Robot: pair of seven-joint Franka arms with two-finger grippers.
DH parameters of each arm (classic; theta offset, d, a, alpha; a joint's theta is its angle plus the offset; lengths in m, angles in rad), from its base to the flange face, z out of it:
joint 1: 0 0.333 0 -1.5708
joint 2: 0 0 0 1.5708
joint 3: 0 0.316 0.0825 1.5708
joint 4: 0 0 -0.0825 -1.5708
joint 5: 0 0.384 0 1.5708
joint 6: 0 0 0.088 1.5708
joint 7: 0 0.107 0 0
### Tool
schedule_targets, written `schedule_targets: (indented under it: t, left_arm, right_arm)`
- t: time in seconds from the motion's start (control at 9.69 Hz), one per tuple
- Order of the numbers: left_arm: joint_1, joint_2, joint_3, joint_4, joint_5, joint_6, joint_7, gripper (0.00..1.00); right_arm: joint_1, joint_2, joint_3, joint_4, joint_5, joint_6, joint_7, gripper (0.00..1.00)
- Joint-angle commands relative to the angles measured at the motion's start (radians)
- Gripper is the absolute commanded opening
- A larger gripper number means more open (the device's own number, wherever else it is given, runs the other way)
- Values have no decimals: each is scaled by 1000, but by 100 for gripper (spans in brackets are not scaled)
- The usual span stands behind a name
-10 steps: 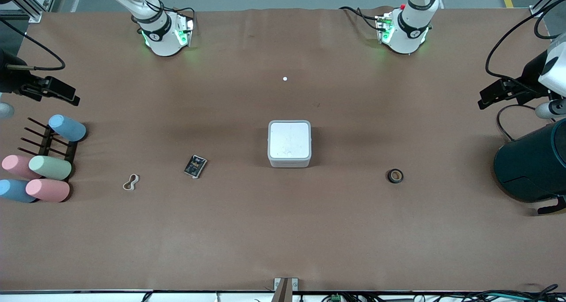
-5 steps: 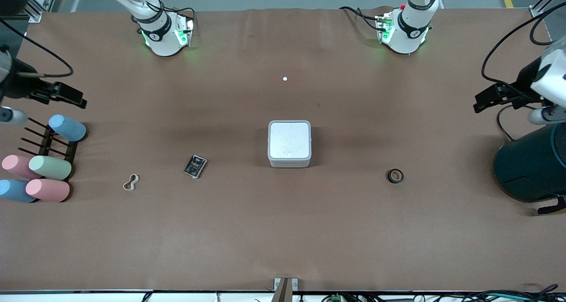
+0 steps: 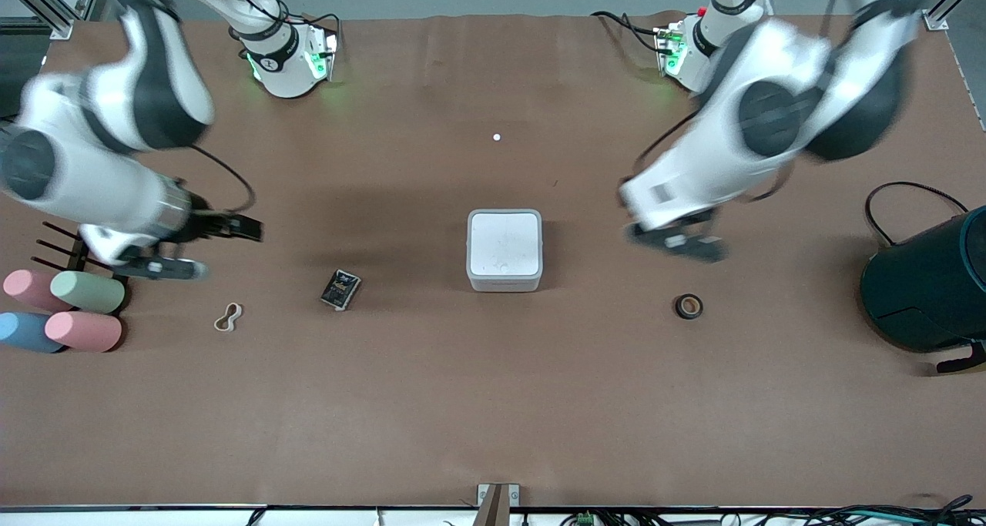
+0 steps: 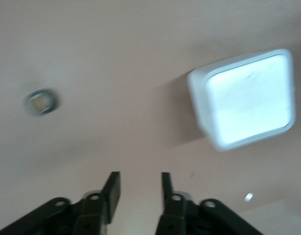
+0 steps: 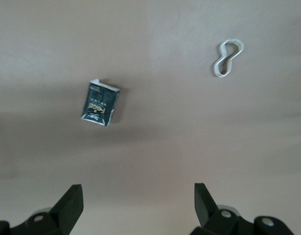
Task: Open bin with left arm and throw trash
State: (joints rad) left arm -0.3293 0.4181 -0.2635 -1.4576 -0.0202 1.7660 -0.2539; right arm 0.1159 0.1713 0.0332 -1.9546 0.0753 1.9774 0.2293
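The white square bin [image 3: 504,249] stands mid-table with its lid shut; it also shows in the left wrist view [image 4: 248,98]. The dark packet [image 3: 340,289] and the beige loop [image 3: 228,317] lie toward the right arm's end, and both show in the right wrist view, the packet [image 5: 100,103] and the loop [image 5: 227,58]. The black tape roll [image 3: 689,306] lies toward the left arm's end and shows in the left wrist view [image 4: 40,101]. My left gripper [image 3: 676,241] [image 4: 139,180] is open and empty, over the table between bin and tape roll. My right gripper [image 3: 239,229] [image 5: 138,193] is wide open and empty, over the table near the packet and loop.
Pastel cylinders [image 3: 77,291] lie on and by a dark rack [image 3: 58,241] at the right arm's end. A large dark teal container [image 3: 924,287] stands at the left arm's end. A small white speck [image 3: 497,137] lies farther from the front camera than the bin.
Both arms have swung in from the table's ends toward the middle: the left gripper toward the bin and tape roll, the right gripper toward the packet and loop. The objects have not moved.
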Motion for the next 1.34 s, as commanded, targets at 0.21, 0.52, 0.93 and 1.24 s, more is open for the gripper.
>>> schedule_targets:
  t: [0.21, 0.52, 0.93, 1.24]
  left_arm:
    - [-163, 241, 1, 100, -1, 270, -239, 0]
    - [-221, 326, 6, 98, 5, 423, -303, 0]
    - [-235, 349, 17, 91, 23, 455, -321, 0]
    - [-244, 366, 20, 42, 43, 570, -344, 0]
  right_arm:
    - [103, 157, -2, -99, 23, 338, 334, 100]
    - [110, 246, -3, -99, 23, 498, 396, 100]
    - [142, 336, -3, -96, 21, 666, 496, 100]
    - [156, 382, -4, -80, 17, 669, 495, 94]
